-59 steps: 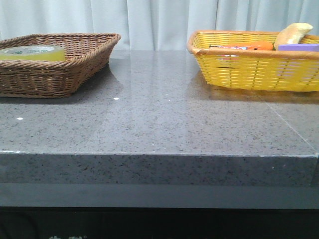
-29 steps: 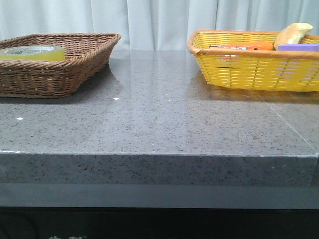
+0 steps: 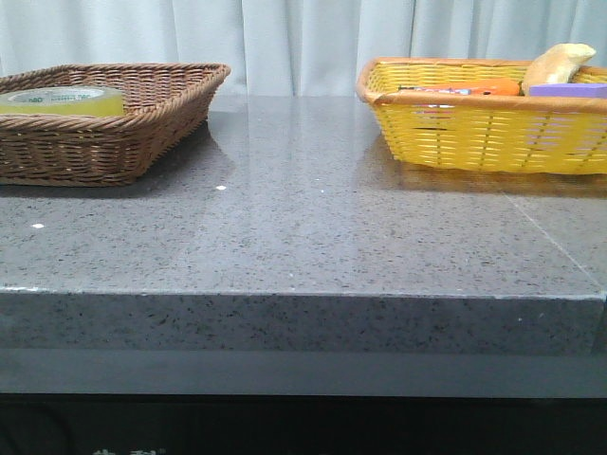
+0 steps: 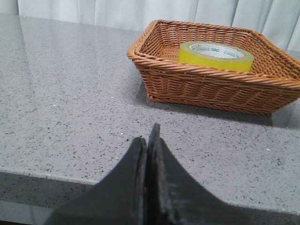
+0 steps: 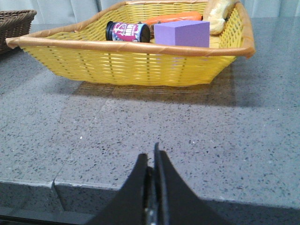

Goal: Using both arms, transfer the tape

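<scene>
A grey speckled stone table (image 3: 303,237) carries two wicker baskets, well apart, in front of a pale curtain (image 3: 294,43). On the left stands a brown wicker basket (image 3: 114,142), low and rectangular with a braided rim. On the right stands a yellow wicker basket (image 3: 484,133) with an orange-tan rim. Inside it lie a purple block (image 5: 182,33), a dark can with a pink and white label (image 5: 127,32) on its side just beside the block, an orange object (image 5: 171,19) behind them, and a pale bread-like piece (image 5: 219,14) against the far wall.
</scene>
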